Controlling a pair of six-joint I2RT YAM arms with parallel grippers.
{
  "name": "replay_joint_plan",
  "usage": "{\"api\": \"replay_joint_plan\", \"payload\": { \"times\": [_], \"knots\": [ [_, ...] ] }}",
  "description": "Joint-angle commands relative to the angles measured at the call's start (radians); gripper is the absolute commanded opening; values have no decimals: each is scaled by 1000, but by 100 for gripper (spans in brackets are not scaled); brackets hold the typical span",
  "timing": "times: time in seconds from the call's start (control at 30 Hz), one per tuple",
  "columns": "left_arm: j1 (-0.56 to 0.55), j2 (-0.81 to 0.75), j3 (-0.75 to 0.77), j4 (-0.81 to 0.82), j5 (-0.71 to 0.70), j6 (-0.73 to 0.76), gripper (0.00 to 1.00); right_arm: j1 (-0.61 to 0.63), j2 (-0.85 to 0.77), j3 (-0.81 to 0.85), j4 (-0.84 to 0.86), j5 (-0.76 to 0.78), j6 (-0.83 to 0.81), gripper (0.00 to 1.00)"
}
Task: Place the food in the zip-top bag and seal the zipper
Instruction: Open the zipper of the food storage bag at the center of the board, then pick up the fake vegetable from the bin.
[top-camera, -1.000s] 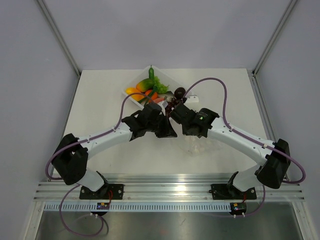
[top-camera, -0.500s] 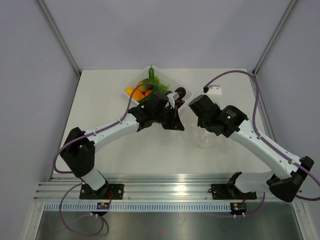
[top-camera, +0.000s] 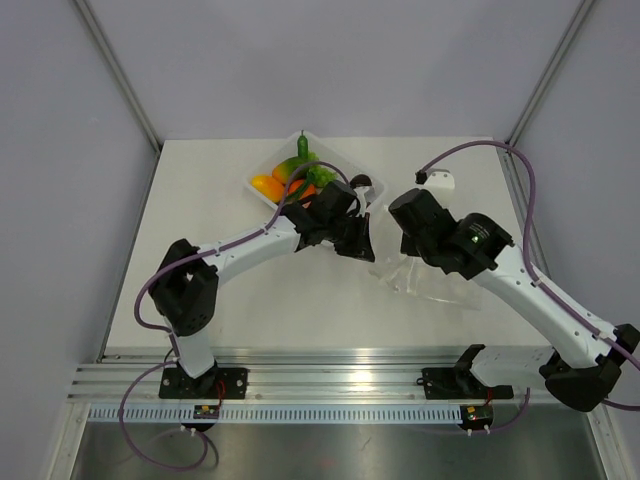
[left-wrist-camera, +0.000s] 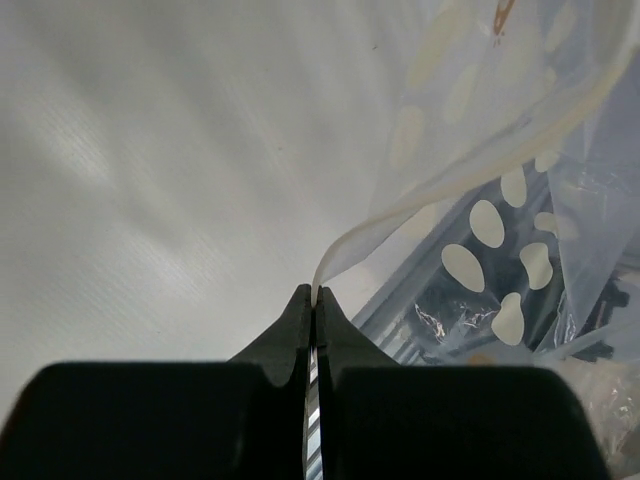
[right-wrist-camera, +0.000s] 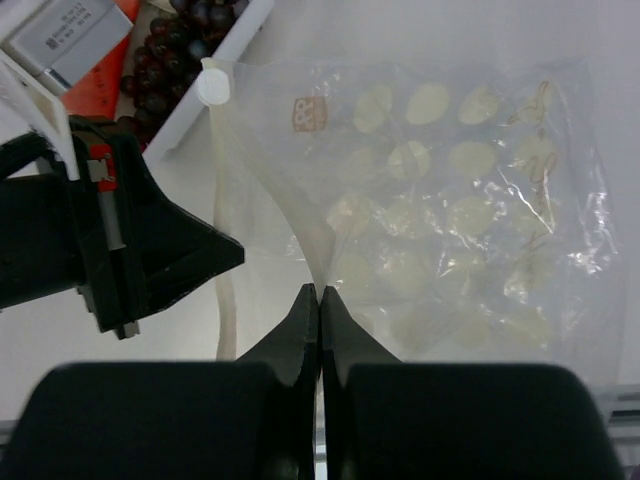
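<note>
Since both lips of the zip-top bag (top-camera: 425, 278) are held while the food (top-camera: 290, 175) lies uncollected in the white tray (top-camera: 338, 160), the coming move is judged to turn on how the bag's mouth is set against that tray. Just right of the tray's near corner, the left claw (left-wrist-camera: 315, 300) is seen pressed together on the zipper (left-wrist-camera: 430, 195). The pale strip is pinched at its end and curves up and away from the tips. Further right of the tray, the right claw (right-wrist-camera: 320, 295) is likewise closed, with a fold of clear film at the mouth nipped between its tips. Between the two pinches the mouth is held apart as a slack opening turned toward the tray, and the dark grapes (right-wrist-camera: 175, 45) at the tray's corner lie just beyond it. The bag's long axis is laid away from the tray, to the right and toward the near edge of the worktop (top-camera: 220, 290), and its printed body is spread out on that side. No food can be made out inside it, and none is carried by either claw. The left arm is judged the nearer to the tray, so a release there would give the shorter reach. The opening would then be kept by one lip only and could sag shut.
</note>
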Motion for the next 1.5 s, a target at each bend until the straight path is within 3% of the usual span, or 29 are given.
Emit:
{"api": "replay_joint_plan", "payload": {
  "times": [0.0,0.37,0.4,0.43,0.5,0.53,0.6,0.77,1.07,1.27,1.47],
  "knots": [
    [-6,9,37,-70,-64,76,0,1,3,-63,12,39,30,0],
    [-3,-46,70,-185,-111,250,1,-78,-20,-230,170,-38,22,0],
    [-3,-43,96,-214,-114,259,6,-76,-12,-232,188,-40,22,0],
    [-3,-46,109,-225,-124,277,27,-78,-5,-230,199,-43,19,0],
    [-1,-49,138,-250,-161,294,38,-84,21,-230,228,-53,15,0],
    [2,-55,146,-258,-170,308,50,-87,28,-227,236,-55,15,0],
    [11,-64,166,-284,-181,317,62,-93,45,-224,251,-63,15,0],
    [53,-116,196,-310,-180,334,66,-107,57,-226,263,-72,10,0],
    [270,-143,236,-305,-143,311,65,-113,46,-201,265,-96,-13,0],
    [289,3,406,-403,-340,389,65,-113,42,-193,263,-107,-37,0],
    [289,166,554,-365,-557,446,66,-113,45,-192,274,-125,-53,0]
  ]
}}
